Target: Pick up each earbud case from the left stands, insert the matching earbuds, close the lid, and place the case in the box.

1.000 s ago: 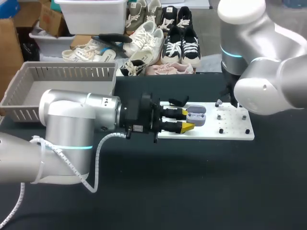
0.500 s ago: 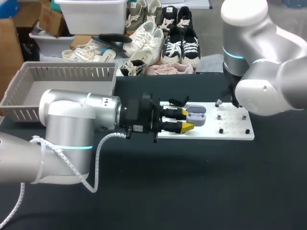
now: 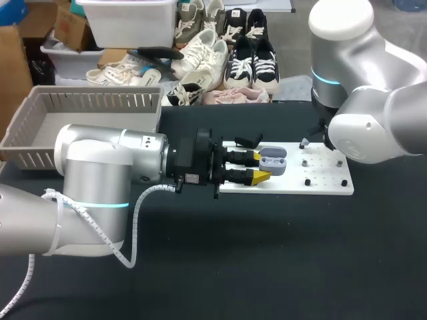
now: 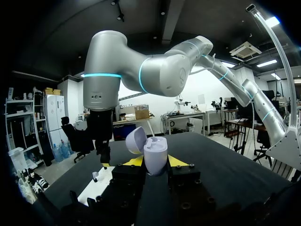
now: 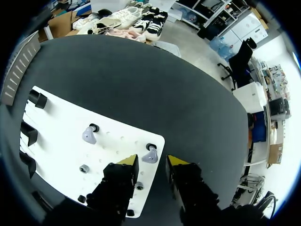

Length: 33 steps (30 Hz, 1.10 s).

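Head: my left gripper [image 3: 261,167] clamps the open lavender earbud case [image 3: 273,161] over the white board [image 3: 327,185]. Left wrist: both yellow tips pinch the case, lid up. Right wrist: my right gripper [image 5: 150,162] is spread, hovering over a lavender earbud [image 5: 150,155] on the white board.

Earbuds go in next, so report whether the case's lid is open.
Open: the lid stands swung back from the earbud case in the left gripper.

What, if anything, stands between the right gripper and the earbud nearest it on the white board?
Nothing visible does. The right gripper is open, and the earbud stands on the white board just ahead of it, with no object between.
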Each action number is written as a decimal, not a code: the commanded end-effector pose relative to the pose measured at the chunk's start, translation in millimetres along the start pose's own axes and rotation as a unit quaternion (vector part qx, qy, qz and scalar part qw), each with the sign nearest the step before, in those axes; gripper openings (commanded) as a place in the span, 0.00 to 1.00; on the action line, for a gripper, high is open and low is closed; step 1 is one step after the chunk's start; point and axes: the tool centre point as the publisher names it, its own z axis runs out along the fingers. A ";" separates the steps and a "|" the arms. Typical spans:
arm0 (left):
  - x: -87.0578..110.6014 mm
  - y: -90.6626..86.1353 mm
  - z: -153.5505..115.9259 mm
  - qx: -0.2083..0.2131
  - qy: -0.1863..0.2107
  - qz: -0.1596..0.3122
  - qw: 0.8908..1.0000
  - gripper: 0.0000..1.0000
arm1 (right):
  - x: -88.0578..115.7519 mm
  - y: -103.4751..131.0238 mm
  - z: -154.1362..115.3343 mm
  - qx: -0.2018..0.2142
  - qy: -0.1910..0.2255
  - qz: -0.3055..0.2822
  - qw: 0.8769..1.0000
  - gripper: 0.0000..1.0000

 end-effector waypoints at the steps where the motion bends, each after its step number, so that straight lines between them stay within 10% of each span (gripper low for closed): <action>1: 1.0 0.0 0.4 -0.001 -0.001 0.001 1.000 0.00 | -2.3 0.2 3.3 0.001 0.002 0.001 1.000 0.33; 10: 1.0 0.0 0.4 -0.001 -0.001 0.001 1.000 0.00 | -3.9 2.8 7.3 -0.002 0.006 -0.003 1.000 0.25; 15: 1.0 0.0 0.4 -0.001 -0.001 0.001 1.000 0.00 | -4.5 4.3 9.1 -0.003 0.008 -0.005 1.000 0.00; 33: 1.0 0.0 0.4 -0.001 -0.001 0.001 1.000 0.00 | 6.8 -4.1 -7.2 0.012 0.006 0.000 1.000 0.00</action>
